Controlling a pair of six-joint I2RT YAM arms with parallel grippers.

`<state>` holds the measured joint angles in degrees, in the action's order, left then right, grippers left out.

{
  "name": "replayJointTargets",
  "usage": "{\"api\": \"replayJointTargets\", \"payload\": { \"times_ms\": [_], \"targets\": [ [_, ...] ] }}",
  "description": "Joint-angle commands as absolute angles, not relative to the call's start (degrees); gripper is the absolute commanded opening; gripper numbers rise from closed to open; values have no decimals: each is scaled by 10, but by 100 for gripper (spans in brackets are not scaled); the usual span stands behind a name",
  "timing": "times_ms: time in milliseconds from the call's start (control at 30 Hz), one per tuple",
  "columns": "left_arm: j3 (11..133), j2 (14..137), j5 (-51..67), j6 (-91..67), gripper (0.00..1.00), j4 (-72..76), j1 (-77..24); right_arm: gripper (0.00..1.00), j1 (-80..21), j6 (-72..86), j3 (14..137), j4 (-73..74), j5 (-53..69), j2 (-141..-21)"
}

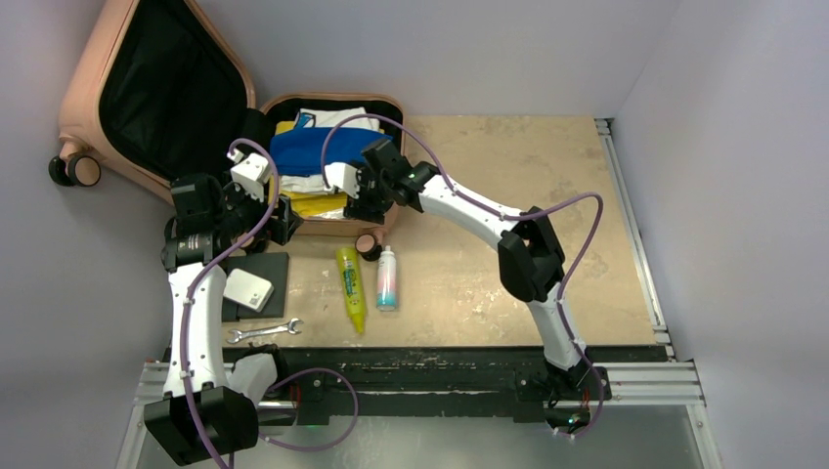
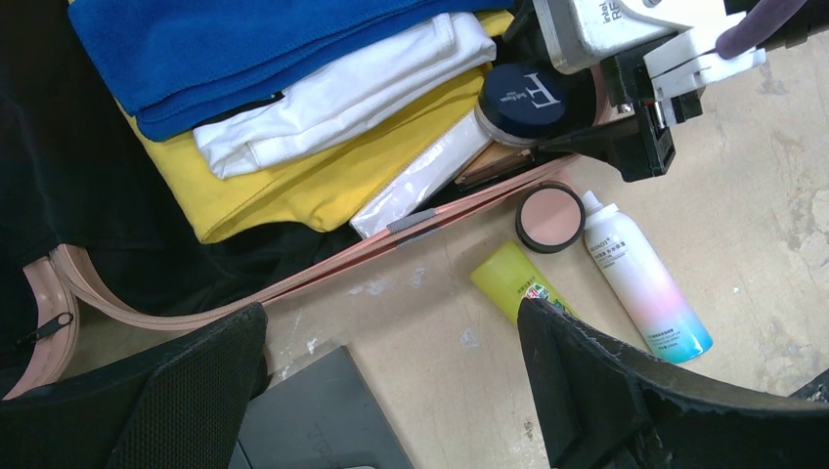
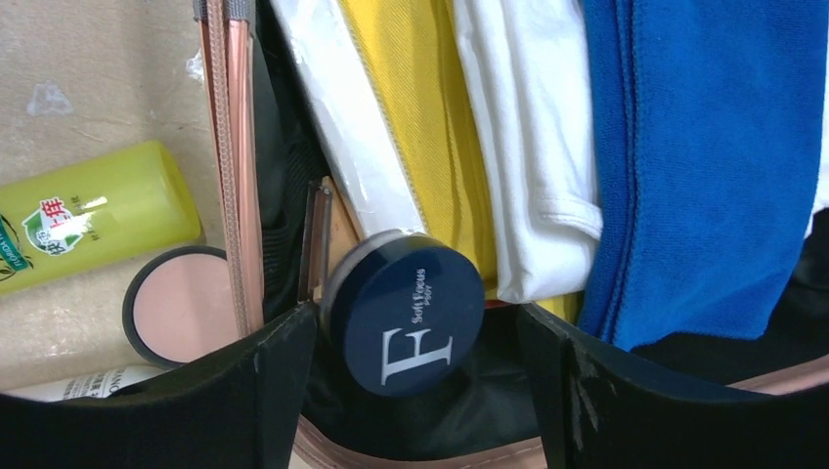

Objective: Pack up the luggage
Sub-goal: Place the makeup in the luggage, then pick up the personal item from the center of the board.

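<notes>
Pale lilac walls close in a worn tan tabletop [image 1: 547,156]. At the far left stands the luggage [image 1: 80,98], thrown open. Its lid leans up against the wall and its shallow half lies flat, stacked with a blue towel [image 1: 303,151], a white garment [image 2: 342,98] and a yellow garment [image 2: 293,181].

My left claw [image 2: 391,322] hangs just outside the case's near rim, spread wide with nothing in it. Near it lie a black pad [image 1: 274,269] carrying a white box [image 1: 247,289], and a wrench [image 1: 264,333]. Further right, not yet packed, are a yellow tube [image 1: 351,288] and a spray bottle [image 1: 387,277].

My right claw [image 3: 418,322] straddles a dark blue jar [image 2: 533,98] just inside the case's near edge. The fingers are parted with a gap showing on one side, so I judge the jar is resting there and not gripped.

The jar sits tilted against the rim. If I lift off crooked, a finger could catch it and roll it out over the zip. The two claws are also close together, so a careless swing risks a knock. The case's near rim runs directly under the right claw and lies just far of the left one.
</notes>
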<state>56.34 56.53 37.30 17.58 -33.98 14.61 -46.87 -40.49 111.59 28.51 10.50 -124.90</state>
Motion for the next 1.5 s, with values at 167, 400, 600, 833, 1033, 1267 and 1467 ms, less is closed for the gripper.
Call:
{"api": "replayJointTargets", "payload": {
  "times_ms": [167,400,600,833,1033,1267,1467],
  "targets": [
    [557,564,390,182,99,-335,151,99,-471,-405,1100,289,100,-1159],
    [558,563,391,182,99,-335,152,99,-472,-479,1030,294,158,-1029],
    [558,567,392,183,99,-335,152,99,-475,-638,840,278,271,-885],
    [559,568,391,180,99,-336,153,99,-513,-826,690,289,276,-837],
    [559,572,389,178,99,-336,157,99,-551,-859,642,225,209,-863],
    [560,576,390,178,99,-337,161,98,-583,-876,646,187,166,-934],
    [559,574,393,178,99,-337,164,96,-600,-885,664,189,142,-995]
  ]
}}
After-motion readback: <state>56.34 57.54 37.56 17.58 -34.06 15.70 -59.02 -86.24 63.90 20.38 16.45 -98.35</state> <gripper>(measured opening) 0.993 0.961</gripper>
